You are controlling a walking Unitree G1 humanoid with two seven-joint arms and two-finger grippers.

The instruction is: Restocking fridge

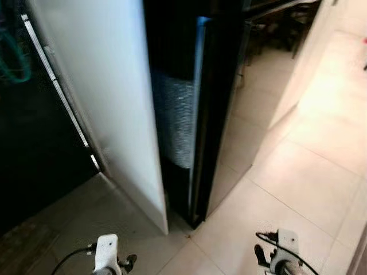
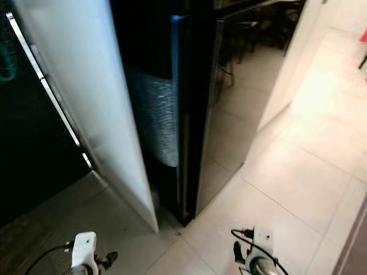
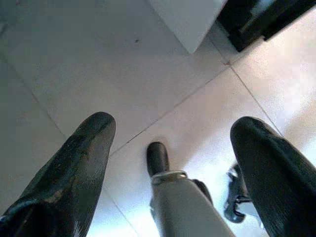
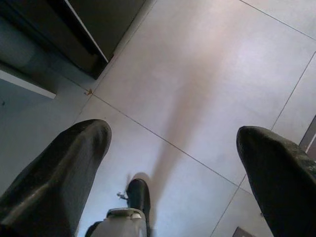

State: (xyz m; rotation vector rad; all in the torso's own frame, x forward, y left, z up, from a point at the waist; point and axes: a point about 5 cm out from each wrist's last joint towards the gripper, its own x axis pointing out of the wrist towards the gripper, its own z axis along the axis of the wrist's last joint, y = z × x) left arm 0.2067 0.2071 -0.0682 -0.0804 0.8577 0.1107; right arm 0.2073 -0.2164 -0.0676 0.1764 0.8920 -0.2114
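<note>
The left pincer (image 3: 170, 143) hangs low with its two black fingers (image 3: 74, 168) spread wide apart, holding nothing, above the pale tiled floor (image 3: 98, 64). The right pincer (image 4: 173, 148) hangs likewise, its fingers (image 4: 59, 168) wide apart and empty, over the same tiles. Between each pair of fingers is a grey part of the gripper itself with a black tip. Ahead of the robot stands the tall black glossy fridge (image 1: 229, 103), its white-lined door (image 1: 103, 97) swung open towards the robot, the door's lower corner near a tile joint. The dark gap between door and cabinet shows a frosted, grainy panel (image 1: 172, 120).
</note>
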